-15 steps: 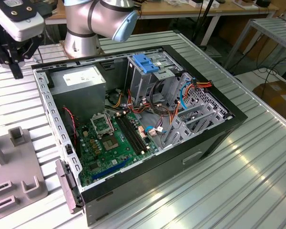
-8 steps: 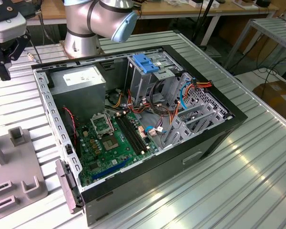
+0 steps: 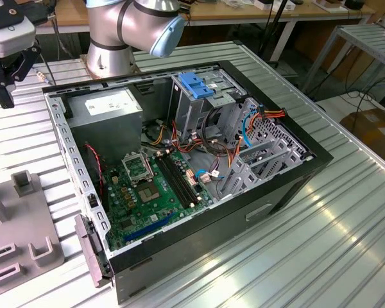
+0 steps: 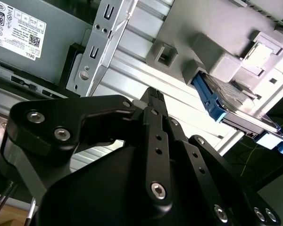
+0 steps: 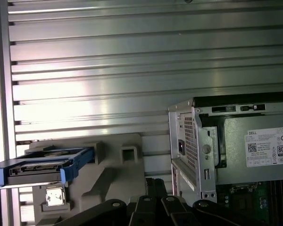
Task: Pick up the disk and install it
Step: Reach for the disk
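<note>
The disk [image 4: 228,101] is a flat dark drive in a blue plastic carrier. It rests on edge in a grey holder block [image 4: 217,61] on the ribbed metal table, and the first wrist view catches the disk [image 5: 42,165] edge-on. My gripper [image 4: 153,94] hangs above the table between the holder and the open computer case, apart from both. Its black fingers [image 5: 155,186] lie together, shut on nothing. In the exterior view the gripper [image 3: 5,96] is at the far upper left, outside the case.
The open computer case [image 3: 295,173] lies on its side mid-table, with a grey power supply [image 3: 109,106], a green motherboard [image 3: 147,192] and a drive cage with a blue ridged handle [image 3: 196,83]. Grey fixtures [image 3: 19,250] stand at the exterior view's left.
</note>
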You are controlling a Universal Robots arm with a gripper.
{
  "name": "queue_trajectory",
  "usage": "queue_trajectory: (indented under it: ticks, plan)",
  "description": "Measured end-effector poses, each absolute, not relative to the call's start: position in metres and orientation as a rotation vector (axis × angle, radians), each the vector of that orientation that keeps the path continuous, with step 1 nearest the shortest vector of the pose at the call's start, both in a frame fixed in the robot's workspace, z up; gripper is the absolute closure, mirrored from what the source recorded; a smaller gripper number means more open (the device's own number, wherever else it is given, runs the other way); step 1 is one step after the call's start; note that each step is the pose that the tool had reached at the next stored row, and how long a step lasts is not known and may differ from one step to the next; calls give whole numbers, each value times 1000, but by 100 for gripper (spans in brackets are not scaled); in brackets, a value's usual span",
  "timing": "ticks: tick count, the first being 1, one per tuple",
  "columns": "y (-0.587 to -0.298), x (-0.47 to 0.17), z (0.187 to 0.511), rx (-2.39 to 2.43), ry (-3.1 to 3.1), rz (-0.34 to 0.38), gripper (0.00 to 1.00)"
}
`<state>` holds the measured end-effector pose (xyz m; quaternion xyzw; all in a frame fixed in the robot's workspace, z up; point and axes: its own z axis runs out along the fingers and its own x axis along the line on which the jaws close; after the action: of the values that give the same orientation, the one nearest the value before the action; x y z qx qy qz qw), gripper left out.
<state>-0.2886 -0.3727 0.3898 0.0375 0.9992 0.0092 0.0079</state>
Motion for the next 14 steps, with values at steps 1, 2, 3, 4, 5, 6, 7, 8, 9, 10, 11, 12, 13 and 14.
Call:
queue_trajectory:
  ticks: [1, 2, 3, 4, 5, 6, 7, 8, 9, 10, 11, 12, 13, 14]
  plan:
    - [-373, -290, 390, 117, 3123, 29, 90]
    - [-373, -292, 390, 117, 3123, 29, 90]
    - [-373, -293, 390, 117, 3123, 29, 90]
    - [-373, -294, 390, 117, 3123, 29, 90]
    - [-373, -295, 390, 117, 3123, 29, 90]
    - [-373, -297, 390, 117, 3123, 29, 90]
    - [-373, -299, 390, 117, 3123, 29, 90]
    - [-373, -300, 390, 117, 3123, 29, 90]
    - [-373, -301, 390, 117, 3123, 29, 90]
    - [-373, -303, 390, 117, 3123, 29, 90]
    - [-373, -305, 390, 117, 3123, 29, 90]
    - [-373, -306, 390, 117, 3123, 29, 90]
    - [-373, -309, 390, 117, 3123, 29, 90]
    - [-373, -310, 390, 117, 3123, 29, 90]
